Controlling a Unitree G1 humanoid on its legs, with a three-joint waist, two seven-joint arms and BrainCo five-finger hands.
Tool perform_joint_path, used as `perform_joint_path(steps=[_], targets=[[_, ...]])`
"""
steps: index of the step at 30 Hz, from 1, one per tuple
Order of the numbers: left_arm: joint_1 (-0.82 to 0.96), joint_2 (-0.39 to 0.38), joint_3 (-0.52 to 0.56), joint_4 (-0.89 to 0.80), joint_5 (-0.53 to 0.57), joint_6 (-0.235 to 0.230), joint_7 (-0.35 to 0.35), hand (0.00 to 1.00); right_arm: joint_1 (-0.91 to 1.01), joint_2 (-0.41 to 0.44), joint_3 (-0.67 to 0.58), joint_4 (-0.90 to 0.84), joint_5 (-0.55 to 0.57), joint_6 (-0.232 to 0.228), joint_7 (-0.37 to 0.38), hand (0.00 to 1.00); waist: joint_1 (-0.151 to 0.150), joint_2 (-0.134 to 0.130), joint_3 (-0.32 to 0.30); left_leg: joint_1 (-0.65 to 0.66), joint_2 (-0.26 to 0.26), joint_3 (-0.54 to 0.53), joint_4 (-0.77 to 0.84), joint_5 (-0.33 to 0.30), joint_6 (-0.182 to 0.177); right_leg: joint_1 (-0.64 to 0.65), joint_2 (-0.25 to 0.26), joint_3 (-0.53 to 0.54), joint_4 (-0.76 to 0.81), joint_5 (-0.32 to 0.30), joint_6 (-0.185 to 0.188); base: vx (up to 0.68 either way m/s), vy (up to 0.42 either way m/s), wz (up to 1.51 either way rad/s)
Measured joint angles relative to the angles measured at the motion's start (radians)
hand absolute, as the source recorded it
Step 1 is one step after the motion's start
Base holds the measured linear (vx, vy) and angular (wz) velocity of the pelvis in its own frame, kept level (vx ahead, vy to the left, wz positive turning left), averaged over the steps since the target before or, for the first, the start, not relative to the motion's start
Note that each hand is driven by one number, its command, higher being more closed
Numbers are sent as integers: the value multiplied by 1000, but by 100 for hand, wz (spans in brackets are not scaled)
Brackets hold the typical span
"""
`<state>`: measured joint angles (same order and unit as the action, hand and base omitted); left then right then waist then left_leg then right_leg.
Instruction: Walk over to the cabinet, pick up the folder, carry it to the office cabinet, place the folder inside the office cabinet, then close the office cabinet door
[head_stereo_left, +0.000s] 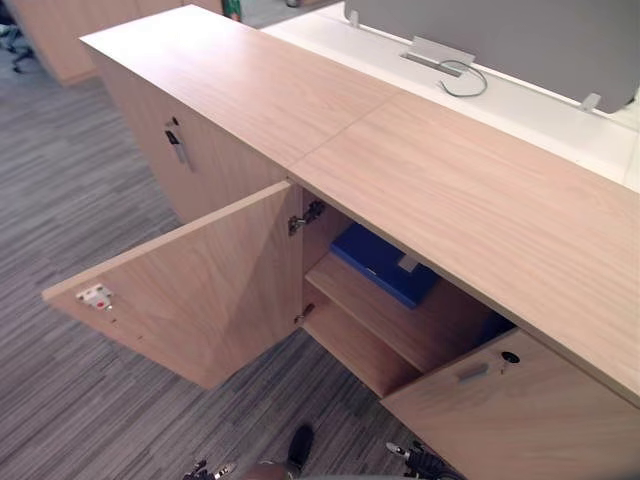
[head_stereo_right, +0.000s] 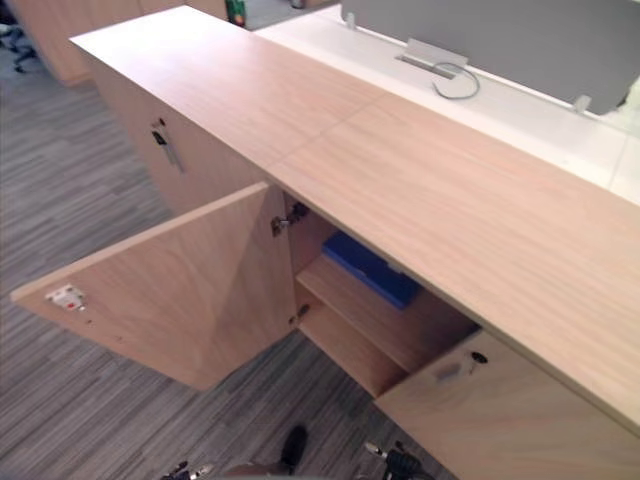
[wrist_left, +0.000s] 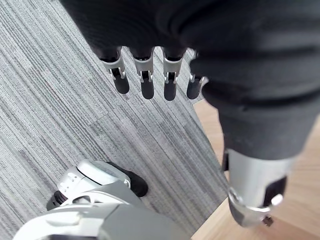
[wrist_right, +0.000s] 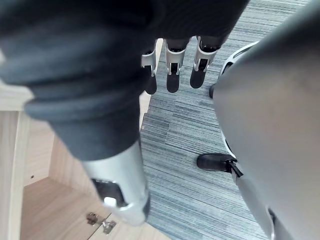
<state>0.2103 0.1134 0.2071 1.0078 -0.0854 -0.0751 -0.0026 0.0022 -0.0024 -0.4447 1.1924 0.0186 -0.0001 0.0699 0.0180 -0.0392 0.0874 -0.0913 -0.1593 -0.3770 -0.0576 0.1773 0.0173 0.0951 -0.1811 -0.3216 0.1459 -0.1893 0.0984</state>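
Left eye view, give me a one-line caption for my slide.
Blue folder lies on the shelf inside the office cabinet, whose left door stands wide open over grey carpet.

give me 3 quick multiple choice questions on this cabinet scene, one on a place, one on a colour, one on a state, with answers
1. Where does the flat blue folder lie?
A on the upper shelf inside the light wooden cabinet
B on a chair
C in a drawer
2. What colour is the striped carpet floor?
A red
B green
C grey
3. How does the cabinet's left wooden door stand?
A shut
B swung open
C missing

Answers: A, it shows on the shelf past the door; C, grey stripes; B, it angles out from its hinge.
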Motion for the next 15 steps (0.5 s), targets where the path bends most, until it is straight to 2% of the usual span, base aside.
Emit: perform_joint_path(steps=[1, 2, 3, 4, 5, 6, 8, 9, 10, 11, 12, 13, 14, 15], targets=[[-1, -7, 23, -5, -4, -3, 4, 0, -4, 0, -6, 0, 1, -1, -1, 0, 4, 1, 2, -29, 2, 25, 40, -39, 9, -2, 1, -10, -4, 5, 4, -66, -119, 42], [-3, -14, 66, -10, -25, -3, 14, 0, -10, 4, -29, 0, 5, -1, -2, 0, -3, -1, 6, -122, 37, 187, 201, -131, 5, -11, 4, -55, -17, 18, -2, -124, -89, 62], [8, -40, 118, -20, -45, -4, 22, 0, -9, -2, -49, 8, 11, 1, -8, 0, 1, 6, 14, -221, 138, 371, 458, -254, -10, -2, 18, -92, -15, 21, -5, -88, -84, 62], [18, -51, 139, -20, -48, -3, 25, 0, -7, -6, -58, 15, 13, 1, -10, 0, 4, 10, 16, -232, 180, 403, 528, -287, -13, 7, 24, -100, -15, 21, -5, -11, -48, 37], [41, -72, 177, -14, -57, -3, 30, 0, -6, -17, -78, 22, 31, 2, -17, 0, 5, 19, 18, -236, 243, 417, 617, -332, -24, 22, 30, -117, -15, 21, -5, 78, 34, 17], [49, -78, 192, -4, -66, -3, 32, 0, -3, -23, -78, 22, 41, 2, -19, 0, 4, 23, 17, -235, 268, 417, 639, -344, -36, 23, 29, -123, -14, 21, -5, 89, 93, 20], [53, -95, 269, 71, -111, 4, 40, 0, -6, -35, -88, 20, 44, 2, -23, 0, 1, 34, 13, -215, 367, 422, 631, -375, -59, 7, 7, -144, 24, 22, -4, 139, 275, 25], [53, -103, 305, 92, -121, 6, 43, 0, -8, -33, -106, 20, 44, 3, -23, 0, 5, 33, 14, -201, 368, 423, 587, -381, -80, -11, -16, -151, 55, 24, 0, 146, 345, 23], [54, -106, 327, 100, -132, 8, 44, 0, -10, -30, -126, 20, 48, 3, -22, 0, 7, 33, 12, -188, 347, 432, 561, -382, -82, -18, -36, -169, 69, 29, 7, 104, 316, 44], [62, -111, 353, 107, -158, 10, 49, 0, -10, -20, -149, 26, 63, 4, -17, 0, -1, 17, 11, -177, 294, 424, 514, -369, -82, -35, -73, -204, 93, 40, 11, 102, 384, 67], [64, -110, 354, 108, -179, 12, 52, 0, -9, -21, -169, 43, 84, 4, -15, 0, -3, 15, 9, -178, 259, 409, 495, -364, -74, -34, -97, -221, 68, 41, 15, 75, 293, 71], [64, -109, 356, 109, -190, 12, 52, 0, -9, -20, -171, 51, 90, 4, -14, 0, -2, 11, 4, -183, 241, 402, 496, -360, -68, -29, -104, -223, 20, 65, 9, -25, 280, 54], [63, -110, 369, 113, -197, 14, 52, 0, -9, -20, -174, 60, 102, 1, -14, 0, -3, 3, -4, -190, 212, 383, 494, -359, -66, -12, -121, -240, -11, 120, 26, -9, 307, 61], [54, -112, 387, 114, -198, 15, 52, 0, -7, -34, -205, 68, 122, -3, -16, 0, -9, 13, -10, -185, 162, 350, 471, -352, -58, -9, -170, -252, 13, 154, 60, 6, 359, 57]])
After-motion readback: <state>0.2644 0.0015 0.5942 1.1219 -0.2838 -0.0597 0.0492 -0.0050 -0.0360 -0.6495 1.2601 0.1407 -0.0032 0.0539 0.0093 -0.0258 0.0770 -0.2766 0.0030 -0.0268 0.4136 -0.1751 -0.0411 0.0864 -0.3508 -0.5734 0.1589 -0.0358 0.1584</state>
